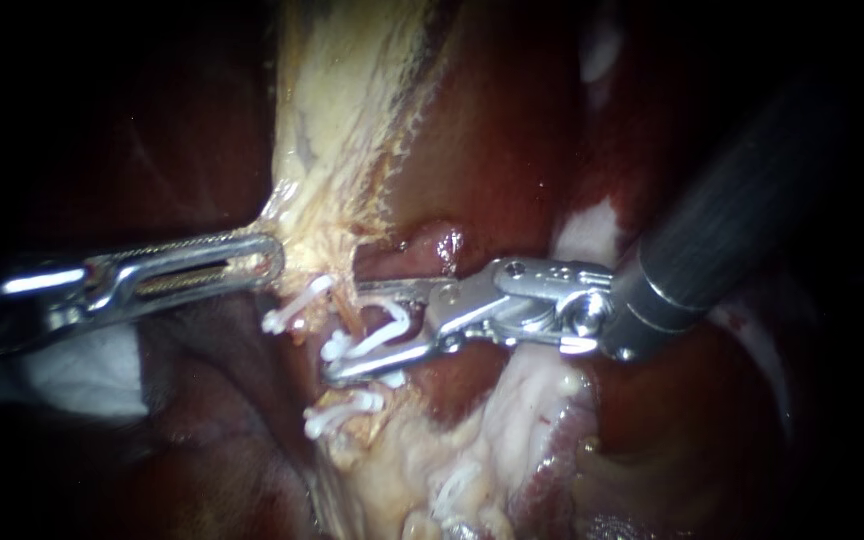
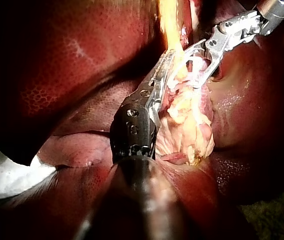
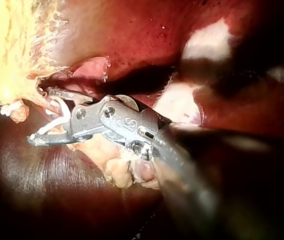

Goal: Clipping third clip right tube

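My left instrument (image 1: 270, 258) comes in from the left, its slotted jaws shut on the edge of the pale yellow tissue (image 1: 342, 110) and holding it taut. My right instrument (image 1: 347, 332) enters from the upper right. Its jaws stand apart with a white clip (image 1: 384, 333) held between them, straddling a thin orange tube (image 1: 349, 315) below the pale tissue. Two other white clips sit on the strands nearby, one above (image 1: 292, 305) and one below (image 1: 340, 417). In the right wrist view the loaded clip (image 3: 56, 120) curves between the jaws (image 3: 39, 116). The left wrist view shows both instruments (image 2: 171, 55) (image 2: 189, 67) meeting at the tissue.
Dark red liver (image 1: 512, 130) surrounds the site on all sides. White gauze (image 1: 82, 370) lies under the left instrument's shaft. Lumpy pale fat (image 1: 422, 460) hangs below the clips. The right instrument's dark shaft (image 1: 742, 210) crosses the upper right.
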Robot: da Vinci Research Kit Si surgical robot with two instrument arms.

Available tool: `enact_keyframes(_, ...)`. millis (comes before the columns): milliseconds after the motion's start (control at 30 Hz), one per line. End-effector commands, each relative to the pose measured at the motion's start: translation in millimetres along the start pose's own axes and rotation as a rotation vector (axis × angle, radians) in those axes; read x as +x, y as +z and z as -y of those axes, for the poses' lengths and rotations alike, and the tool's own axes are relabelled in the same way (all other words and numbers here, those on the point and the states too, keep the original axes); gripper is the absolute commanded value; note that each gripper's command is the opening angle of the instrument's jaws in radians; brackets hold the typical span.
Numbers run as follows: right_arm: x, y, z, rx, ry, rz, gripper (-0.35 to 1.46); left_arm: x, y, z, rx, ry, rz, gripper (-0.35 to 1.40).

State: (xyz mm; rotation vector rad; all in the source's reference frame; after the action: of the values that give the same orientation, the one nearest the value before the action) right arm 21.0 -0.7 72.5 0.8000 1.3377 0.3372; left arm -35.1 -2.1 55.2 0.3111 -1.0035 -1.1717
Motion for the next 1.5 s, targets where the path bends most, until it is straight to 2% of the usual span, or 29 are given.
enact_keyframes(33, 0.1, 0.2, 0.2, 0.006, 0.011, -0.008, 0.60, 0.0, 0.0, 0.0, 0.000, 0.000, 0.000, -0.35)
enact_keyframes(267, 0.3, 0.7, 1.2, 0.054, 0.026, -0.026, 0.60, -0.5, -0.2, -0.6, 0.007, 0.004, 0.002, -0.35)
enact_keyframes(633, 0.6, 1.4, 2.4, 0.113, 0.049, -0.043, 0.59, -1.1, 0.0, -3.4, -0.006, 0.008, 0.007, -0.35)
enact_keyframes(933, 1.1, 2.0, 2.6, 0.137, 0.062, -0.080, 0.59, -0.5, 0.7, -3.7, -0.009, 0.017, 0.010, -0.35)
enact_keyframes(1233, 2.7, 2.1, 2.4, 0.148, 0.072, -0.128, 0.59, -0.1, 1.3, -3.8, -0.012, 0.019, 0.013, -0.35)
enact_keyframes(1500, 5.4, 1.1, 2.2, 0.155, 0.086, -0.173, 0.59, 0.1, 1.4, -3.6, -0.014, 0.020, 0.014, -0.35)
